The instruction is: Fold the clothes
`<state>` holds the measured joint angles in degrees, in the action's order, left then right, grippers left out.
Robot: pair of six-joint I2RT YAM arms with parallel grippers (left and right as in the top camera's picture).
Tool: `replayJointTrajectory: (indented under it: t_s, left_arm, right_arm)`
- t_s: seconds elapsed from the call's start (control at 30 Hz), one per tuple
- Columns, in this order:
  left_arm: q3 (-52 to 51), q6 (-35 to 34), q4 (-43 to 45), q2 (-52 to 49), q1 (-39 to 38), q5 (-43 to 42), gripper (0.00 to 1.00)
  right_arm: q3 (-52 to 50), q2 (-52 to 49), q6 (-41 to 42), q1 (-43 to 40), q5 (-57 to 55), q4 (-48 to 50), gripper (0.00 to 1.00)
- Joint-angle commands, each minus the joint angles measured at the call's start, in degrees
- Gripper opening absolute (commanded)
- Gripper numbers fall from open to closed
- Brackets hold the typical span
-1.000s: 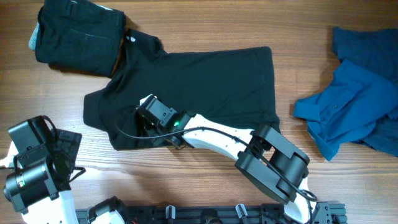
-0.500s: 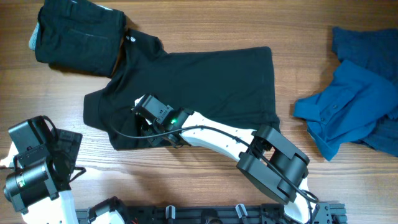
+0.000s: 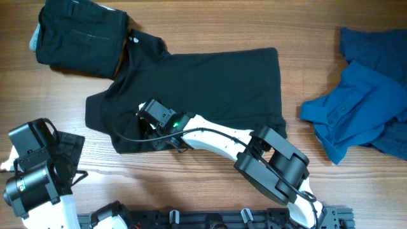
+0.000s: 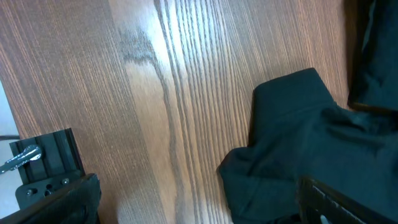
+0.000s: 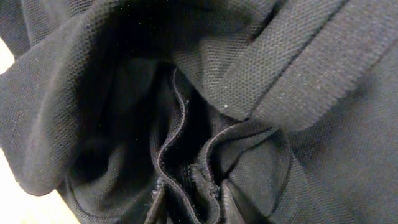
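Black knit cloth fills the right wrist view; the right gripper (image 5: 193,202) has its fingers (image 5: 157,208) standing close together at the lower edge, and a few narrow pleats and a hemmed edge of the black shirt (image 3: 210,89) are bunched between them, so we record a pinch on the shirt. From overhead that gripper sits on the shirt's lower left part, near the front hem, with its white arm reaching in from the table's near edge. The shirt lies spread flat across the middle of the wooden table (image 3: 191,184), collar toward the upper left, hem side toward the right, mostly smooth. A folded black garment (image 3: 79,35) lies at the upper left corner, touching or just overlapping the shirt's collar area; we cannot tell which. Blue garments (image 3: 365,95) lie crumpled in a heap at the right edge, apart from the shirt. The left gripper (image 3: 68,152) hangs over bare wood at the lower left, beside the shirt; its fingers (image 4: 59,199) are spread wide with nothing between them; its wrist view shows a sleeve (image 4: 292,124) of the shirt lying on the table to the right.
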<state>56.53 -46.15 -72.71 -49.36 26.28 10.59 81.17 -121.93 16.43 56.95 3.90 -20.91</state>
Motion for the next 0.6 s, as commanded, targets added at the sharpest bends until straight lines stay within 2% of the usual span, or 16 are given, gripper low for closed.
replayJointTrajectory:
  t_s: [0.0,0.2,0.57]
  left_arm:
    - [0.52,0.90,-0.02,0.52,0.35,-0.52,1.00]
    - [0.52,0.90,-0.02,0.50,0.35,-0.52,1.00]
    - [0.52,0.92,-0.07,0.50,0.35,-0.50,1.00]
  right_arm:
    - [1.25,-1.25,0.72,0.35,-2.64,0.76,0.17]
    - [2.97,-1.18,0.70,0.35,-2.64,-0.24,0.05]
    - [8.92,-0.33,0.48,0.24,-2.62,-5.75,0.04]
